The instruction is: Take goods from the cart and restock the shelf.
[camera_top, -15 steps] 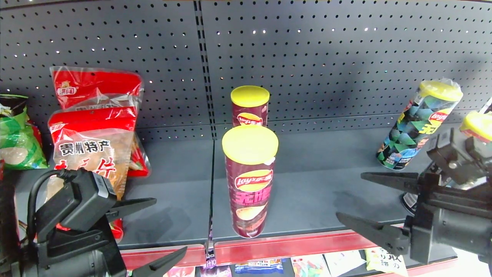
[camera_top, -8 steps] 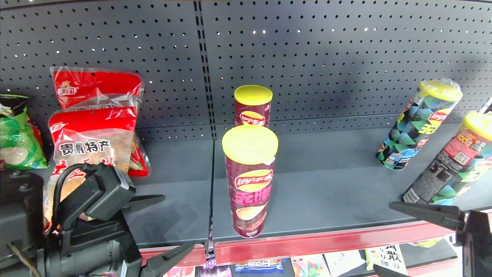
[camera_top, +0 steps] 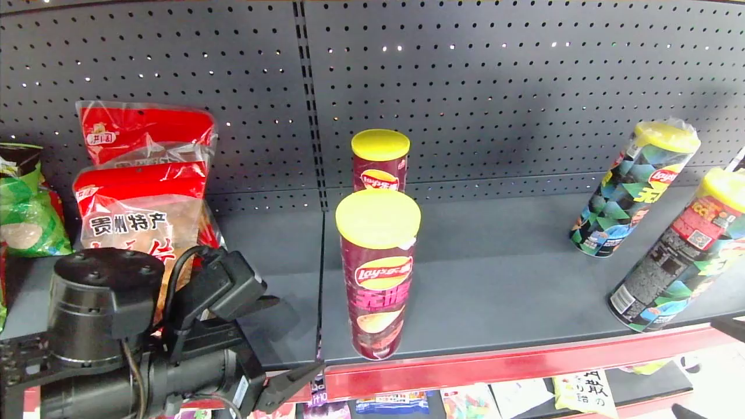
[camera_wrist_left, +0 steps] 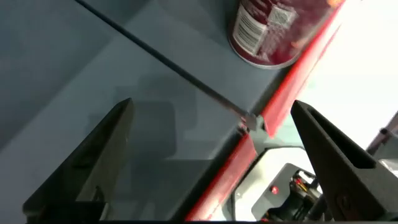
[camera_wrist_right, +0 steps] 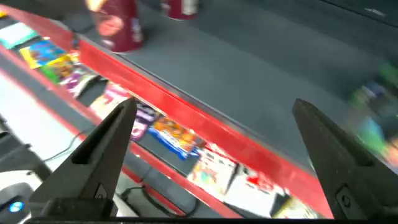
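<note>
Both grippers are empty with fingers spread wide. On the shelf [camera_top: 495,279], the front maroon can [camera_top: 378,273] stands upright near the red shelf edge [camera_top: 495,364], just ahead of the left gripper's [camera_top: 298,334] fingertips and nearer its right finger. The rear maroon can [camera_top: 379,160] stands directly behind it, well beyond the fingers. In the right wrist view, the red edge runs across the gap between the right gripper's [camera_wrist_right: 214,104] fingers. A blurred greenish shape beside 1 finger is probably 1 of the 2 patterned cans [camera_top: 634,192], which stand upright on the shelf.

With nothing held and 4 cans shelved, this looks like the gap between placements. The next move calls for drawing back without clipping the front can, then fetching another item from the cart.
</note>
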